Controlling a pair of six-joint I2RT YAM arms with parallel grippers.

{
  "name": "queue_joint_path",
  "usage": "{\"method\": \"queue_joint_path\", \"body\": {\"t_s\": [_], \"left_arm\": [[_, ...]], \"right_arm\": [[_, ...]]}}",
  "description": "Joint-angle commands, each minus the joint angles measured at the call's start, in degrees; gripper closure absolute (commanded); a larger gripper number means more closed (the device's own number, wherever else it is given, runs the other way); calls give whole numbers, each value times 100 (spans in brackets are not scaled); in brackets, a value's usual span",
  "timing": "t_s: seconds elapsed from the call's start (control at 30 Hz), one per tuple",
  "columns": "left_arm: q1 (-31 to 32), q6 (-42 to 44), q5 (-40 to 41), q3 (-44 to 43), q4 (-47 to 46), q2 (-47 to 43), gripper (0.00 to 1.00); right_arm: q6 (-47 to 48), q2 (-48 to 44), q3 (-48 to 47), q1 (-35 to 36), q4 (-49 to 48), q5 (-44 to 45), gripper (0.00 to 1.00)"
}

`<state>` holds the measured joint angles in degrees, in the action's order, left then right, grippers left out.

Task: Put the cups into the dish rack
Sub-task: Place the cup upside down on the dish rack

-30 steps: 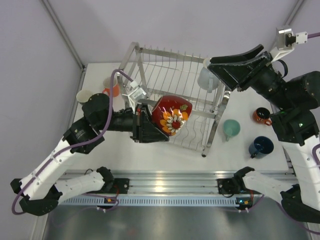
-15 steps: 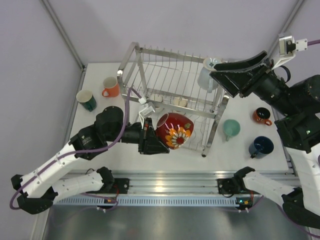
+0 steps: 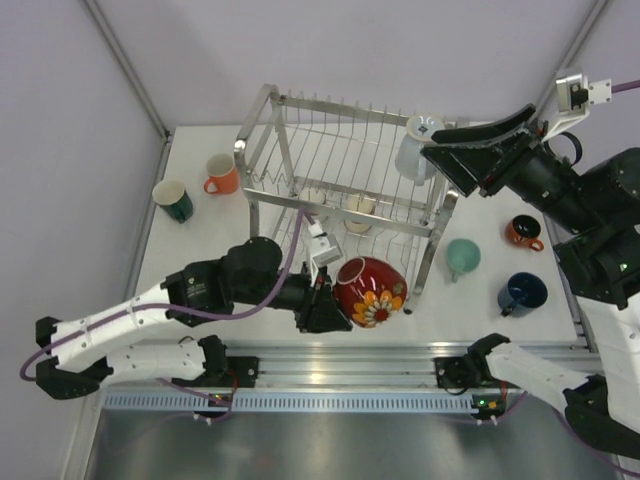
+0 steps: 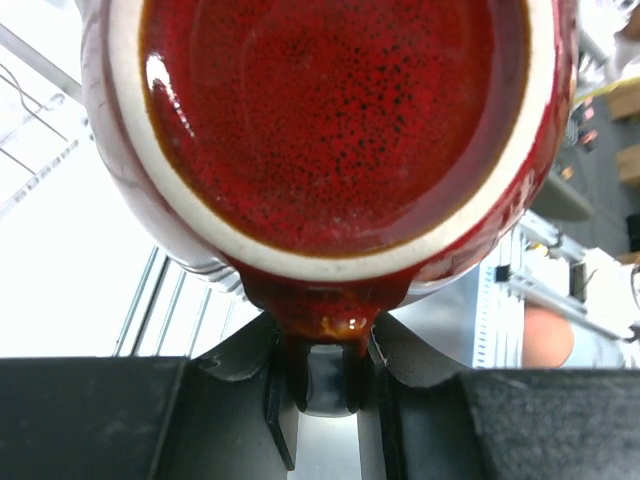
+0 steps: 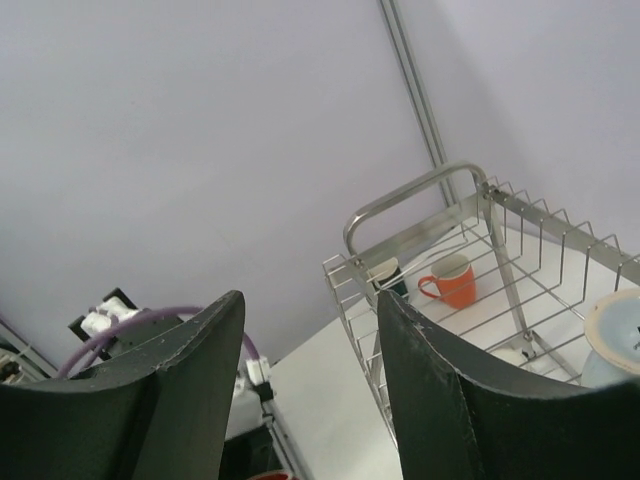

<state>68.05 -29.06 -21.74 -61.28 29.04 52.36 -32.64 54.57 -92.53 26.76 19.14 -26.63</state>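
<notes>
One red floral mug (image 3: pixel 372 290) in hand: L gripper (image 4: pixel 328 375) pinches its handle, mug tipped on its side, held just outside dish rack (image 3: pixel 255 118), nr front-right post. Step = carry to rack, not yet loaded. R gripper (image 5: pixel 310 310) fingers spread, empty, beside pale mug (image 3: pixel 412 155) on top tier. Next, prob: bring mug in over front rail w/o clipping post, seat btwn wires.

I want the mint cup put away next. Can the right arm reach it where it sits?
Probably yes. The right gripper is open and empty, up by the far right corner of the dish rack. The mint cup sits in the open on the table on that arm's side, with nothing over it.
</notes>
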Motion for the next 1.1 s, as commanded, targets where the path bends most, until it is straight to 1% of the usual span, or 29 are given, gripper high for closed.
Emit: {"method": "queue_joint_path", "body": {"t_s": [0.0, 0.17, 0.2, 0.4, 0.43, 0.5, 0.6, 0.63, 0.77, 1.07], "left_arm": [[479, 225, 722, -78, -478, 90, 100], [832, 85, 1285, 220, -504, 82, 100], [893, 76, 1512, 282, -513, 47, 100], [920, -74, 2112, 616, -531, -6, 100], [920, -82, 2417, 643, -522, -41, 100], [920, -100, 2656, 791, -583, -129, 100], [920, -170, 3069, 1099, -890, -384, 100], [920, -188, 3227, 1344, -1152, -445, 100], [920, -144, 3587, 1794, -1637, -639, 100], [833, -135, 4098, 1830, -1778, -182, 100]], "right_arm": [[214, -60, -388, -84, 107, 62, 43], [355, -148, -503, -92, 266, 105, 43], [390, -183, -511, -84, 318, 123, 43], [452, -297, -433, -84, 328, 220, 43], [461, -306, -406, -92, 336, 237, 43], [496, -341, -397, -92, 336, 273, 43], [540, -394, -388, -84, 398, 334, 43], [557, -403, -380, -92, 407, 369, 43], [592, -473, -353, -92, 433, 457, 43], [628, -640, -160, -92, 407, 580, 43]]}}
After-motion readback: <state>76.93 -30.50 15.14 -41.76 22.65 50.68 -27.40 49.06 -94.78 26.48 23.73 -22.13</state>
